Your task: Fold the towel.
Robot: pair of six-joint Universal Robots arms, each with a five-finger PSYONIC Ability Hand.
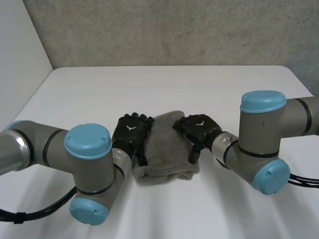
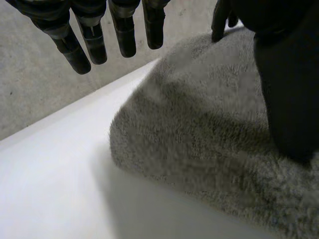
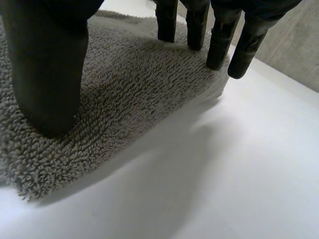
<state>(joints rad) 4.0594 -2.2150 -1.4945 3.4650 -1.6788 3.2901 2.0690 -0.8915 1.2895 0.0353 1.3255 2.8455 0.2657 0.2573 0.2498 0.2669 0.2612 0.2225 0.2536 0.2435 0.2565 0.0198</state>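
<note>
Chiefly at risk: the fold in the towel point(image 1: 164, 144); could spring open or skew if one hand lifts off before the other or drags the pile sideways.
Cause to watch: thick, springy loops with nothing pinched, so little hold on the layers beneath.
Second risk: could bunch the bundle toward its middle if both hands push inward together.
Left hand point(image 1: 130, 130): spread wide; fingers point(image 2: 122, 35) straight and hanging just off the towel's left edge, apparently clear of the cloth; thumb point(image 2: 289, 99) resting on top of it; grips nothing.
Right hand point(image 1: 199, 127): likewise unclenched; fingers point(image 3: 219, 45) straight, tips down at the towel's right edge; thumb point(image 3: 47, 74) pressing into the pile; holds nothing either.
Towel's place: lies as a compact grey bundle on the white table point(image 1: 164, 89), between the two hands and close in front of the arms.
Stage, judged: looks folded at least once already; seems to need only flattening and a clean, even release.
</note>
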